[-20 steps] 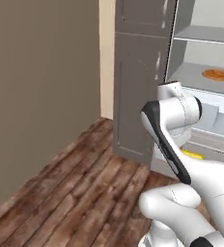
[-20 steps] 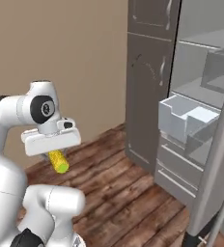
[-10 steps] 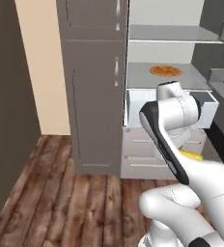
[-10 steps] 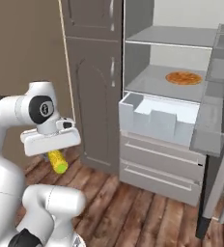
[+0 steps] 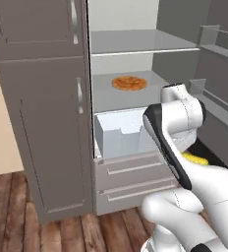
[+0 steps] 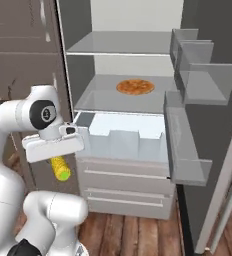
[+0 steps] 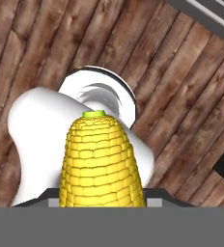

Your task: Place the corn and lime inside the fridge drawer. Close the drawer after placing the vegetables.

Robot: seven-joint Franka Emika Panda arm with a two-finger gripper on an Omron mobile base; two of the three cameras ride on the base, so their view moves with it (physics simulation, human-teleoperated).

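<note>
The corn [image 6: 59, 168] hangs clamped in the end effector [image 6: 55, 150], tip down.

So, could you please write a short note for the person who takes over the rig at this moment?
Pincer: shut on the corn, which hangs tip down beside the robot's body, above the wood floor.
Drawer: pulled out of the open fridge, nothing seen in it.
Lime: not seen.
Done: corn picked up, robot faces the fridge.
Left: put the corn in the drawer, find and add the lime, close the drawer.
</note>
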